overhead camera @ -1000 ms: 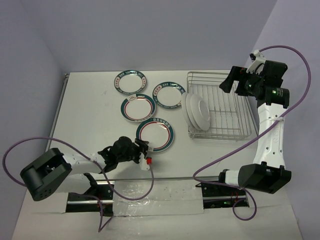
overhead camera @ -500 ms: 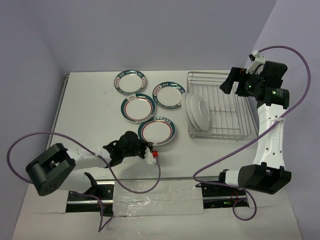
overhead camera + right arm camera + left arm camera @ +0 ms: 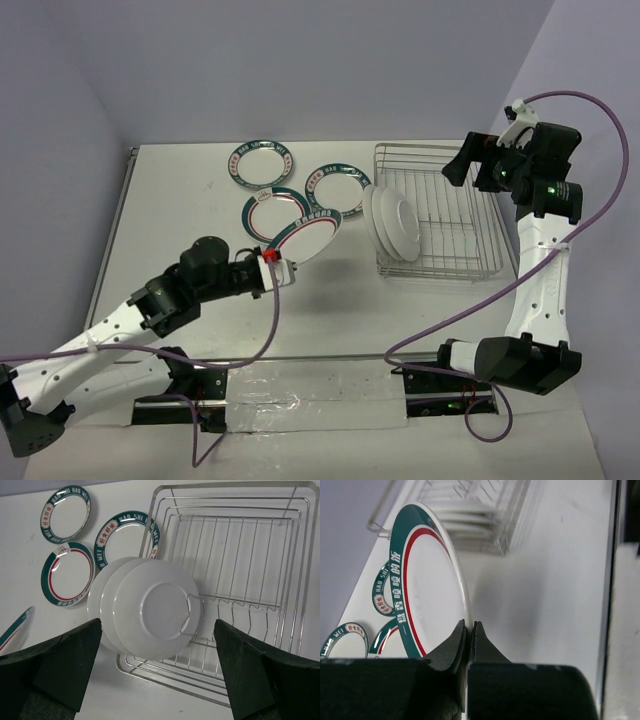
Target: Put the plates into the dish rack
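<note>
Plate [image 3: 305, 238] w/ green band and red ring hung tilted on edge, clear of the bench [image 3: 170, 220], its near rim pinched in the pressed-together left pincer [image 3: 272, 262]. The wrist view showed only a thin bite on that rim. Three more banded plates [image 3: 260, 162] lay flat at back-left, one partly hidden by the held one in the top view. Three white plates [image 3: 395, 222] stood upright at the left end of the rack [image 3: 455, 215], w/ the other slots bare. Right pincer [image 3: 465, 165] hovered spread wide, holding nothing, above the rack's far right corner. Risks, imo: so shallow a grip could let the plate pivot or slip during the carry, esp. on a quick swing. Coming in too low or too far left could knock the standing plates. If it's not lined up w/ the bars, it'd jam or flop flat. Both arms near the rack could clash.
</note>
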Controlling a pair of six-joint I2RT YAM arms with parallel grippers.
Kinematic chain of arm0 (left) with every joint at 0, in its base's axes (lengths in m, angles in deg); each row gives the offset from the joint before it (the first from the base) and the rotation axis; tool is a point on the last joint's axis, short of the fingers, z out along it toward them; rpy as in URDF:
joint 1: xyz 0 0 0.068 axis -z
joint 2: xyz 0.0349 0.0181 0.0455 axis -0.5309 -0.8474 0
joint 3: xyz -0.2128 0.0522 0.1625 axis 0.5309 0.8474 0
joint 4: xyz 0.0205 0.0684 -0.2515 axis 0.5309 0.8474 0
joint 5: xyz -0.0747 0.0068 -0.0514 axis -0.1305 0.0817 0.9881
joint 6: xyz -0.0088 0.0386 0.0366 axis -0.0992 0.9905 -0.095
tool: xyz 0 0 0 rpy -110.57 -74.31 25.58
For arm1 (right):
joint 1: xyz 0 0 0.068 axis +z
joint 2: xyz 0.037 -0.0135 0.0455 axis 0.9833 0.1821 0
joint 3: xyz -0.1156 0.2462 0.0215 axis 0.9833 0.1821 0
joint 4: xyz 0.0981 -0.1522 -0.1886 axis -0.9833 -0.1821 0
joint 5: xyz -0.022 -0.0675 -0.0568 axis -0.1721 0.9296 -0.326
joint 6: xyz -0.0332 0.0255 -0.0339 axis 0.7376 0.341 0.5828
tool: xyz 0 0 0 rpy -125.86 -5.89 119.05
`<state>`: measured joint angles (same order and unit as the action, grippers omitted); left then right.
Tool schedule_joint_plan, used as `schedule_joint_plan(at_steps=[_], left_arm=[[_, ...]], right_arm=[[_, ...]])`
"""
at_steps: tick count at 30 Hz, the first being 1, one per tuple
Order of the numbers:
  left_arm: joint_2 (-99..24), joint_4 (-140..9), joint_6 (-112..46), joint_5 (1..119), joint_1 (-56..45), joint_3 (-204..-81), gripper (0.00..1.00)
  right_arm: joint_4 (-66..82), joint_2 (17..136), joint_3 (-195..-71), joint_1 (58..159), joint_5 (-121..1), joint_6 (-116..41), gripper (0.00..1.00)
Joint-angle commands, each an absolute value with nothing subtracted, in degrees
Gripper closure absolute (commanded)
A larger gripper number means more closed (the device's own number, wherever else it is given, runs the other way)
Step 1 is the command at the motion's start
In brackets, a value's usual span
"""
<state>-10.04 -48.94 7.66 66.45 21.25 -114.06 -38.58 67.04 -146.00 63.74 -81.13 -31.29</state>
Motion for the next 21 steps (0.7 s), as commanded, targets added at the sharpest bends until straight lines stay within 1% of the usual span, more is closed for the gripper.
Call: schedule_joint_plan(at_steps=[1, 4, 5, 6, 8, 9, 11, 12, 14, 17, 21], left_arm=[[-10.6, -46.55, -7.2, 64.19, 21.11, -124.46, 1.0], [-14.38, -48.74, -17.65, 64.09, 19.97, -134.3, 1.0], [-17.52, -49.71, -20.73, 66.19, 18.57, -139.89, 1.0], [-19.3, -50.32, -27.89, 68.12, 17.6, -142.56, 1.0], [-23.85, -52.78, -33.56, 71.03, 15.75, -149.05, 1.0], [-25.45, -55.75, -39.25, 73.04, 15.31, -150.57, 1.0], [-30.35, -58.14, -45.6, 74.99, 14.25, -155.13, 1.0], [-32.22, -59.55, -52.85, 76.3, 13.99, -156.11, 1.0], [-37.32, -63.59, -59.75, 77.89, 12.76, -158.39, 1.0], [-43.64, -69.3, -76.15, 80.26, 11.26, -160.77, 1.0], [-49.36, -75.19, -89.82, 77.47, 11.78, -162.19, 1.0]], right_arm=[[-35.13, 65.83, -148.37, 61.93, -82.09, -33.62, 0.0], [-34.69, 65.83, -149.51, 60.0, -83.05, -34.85, 0.0], [-34.43, 65.74, -150.04, 59.47, -83.4, -35.03, 0.0], [-34.51, 65.65, -150.39, 58.77, -83.67, -35.38, 0.0], [-34.43, 65.48, -151.01, 56.58, -84.37, -36.0, 0.0], [-34.34, 65.21, -151.1, 55.7, -84.81, -36.61, 0.0], [-33.9, 64.95, -151.18, 53.24, -86.3, -37.23, 0.0], [-33.64, 64.69, -151.19, 52.53, -86.48, -37.49, 0.0], [-33.2, 64.42, -151.36, 50.61, -87.18, -38.11, 0.0], [-33.54, 63.98, -151.8, 49.54, -87.01, -38.29, 0.0], [-33.46, 63.37, -151.27, 49.45, -84.64, -38.02, 0.0]])
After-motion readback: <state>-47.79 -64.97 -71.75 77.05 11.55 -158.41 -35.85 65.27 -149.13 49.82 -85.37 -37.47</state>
